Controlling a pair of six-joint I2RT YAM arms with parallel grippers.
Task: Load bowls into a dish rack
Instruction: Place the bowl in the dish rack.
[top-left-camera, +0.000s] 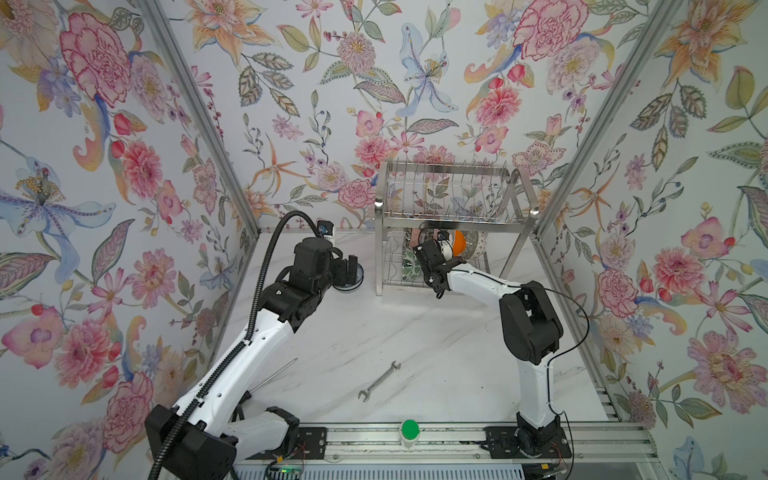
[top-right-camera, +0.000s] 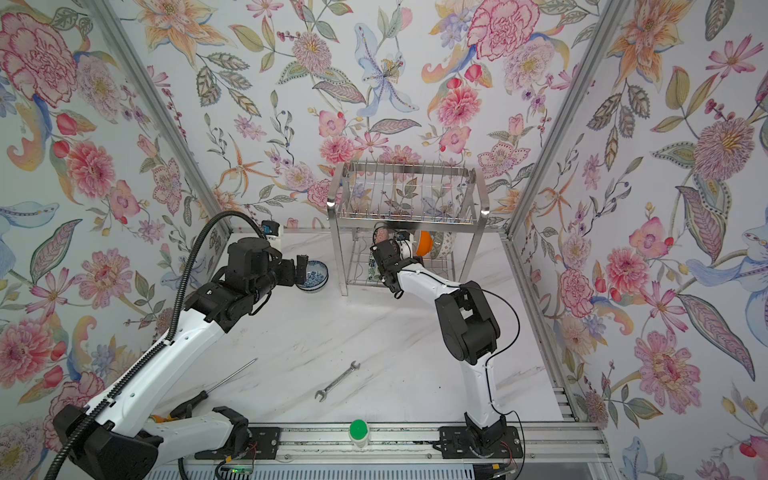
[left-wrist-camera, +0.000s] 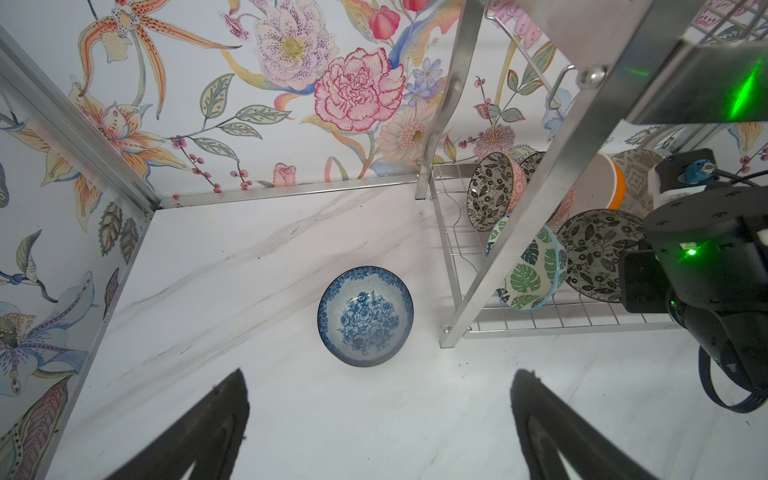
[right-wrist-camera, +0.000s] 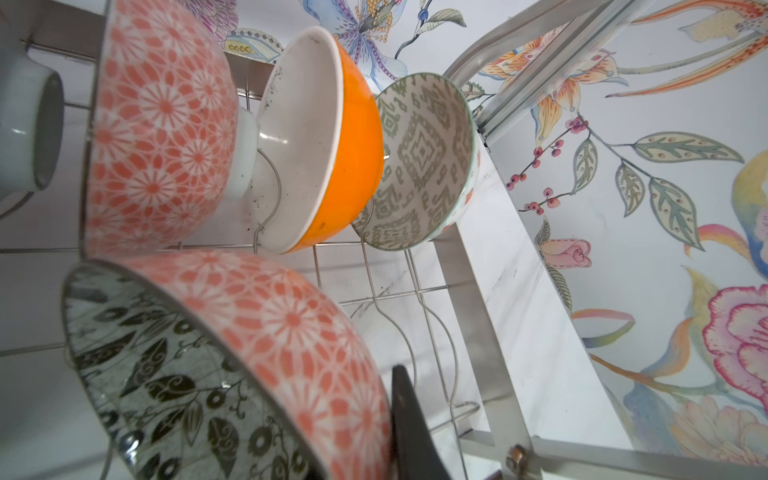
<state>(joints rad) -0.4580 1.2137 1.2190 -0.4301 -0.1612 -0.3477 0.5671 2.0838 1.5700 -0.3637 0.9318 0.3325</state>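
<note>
The dish rack (top-left-camera: 449, 195) (top-right-camera: 407, 195) stands at the back of the table. Its lower tier (left-wrist-camera: 540, 324) holds several bowls on edge, among them a green-leaf bowl (left-wrist-camera: 528, 270), an orange bowl (right-wrist-camera: 345, 137) and a grey-patterned bowl (right-wrist-camera: 424, 166). My right gripper (top-left-camera: 430, 245) (right-wrist-camera: 374, 395) reaches into that tier. It is shut on the rim of a bowl (right-wrist-camera: 266, 332) (left-wrist-camera: 602, 253) that is pink outside and black-leafed inside. One finger (right-wrist-camera: 409, 415) lies on its outer wall; the other is hidden. A blue-and-white bowl (left-wrist-camera: 365, 316) (top-right-camera: 312, 275) sits upright on the table left of the rack. My left gripper (left-wrist-camera: 381, 374) (top-right-camera: 301, 266) hangs open just before it.
A wrench (top-left-camera: 379, 380) lies mid-table near the front. A thin metal rod (top-left-camera: 274, 376) lies near the left arm. A green-capped button (top-left-camera: 409, 430) sits on the front rail. Floral walls close in at the left, back and right. The rack's upper tier (top-right-camera: 407, 216) overhangs the bowls.
</note>
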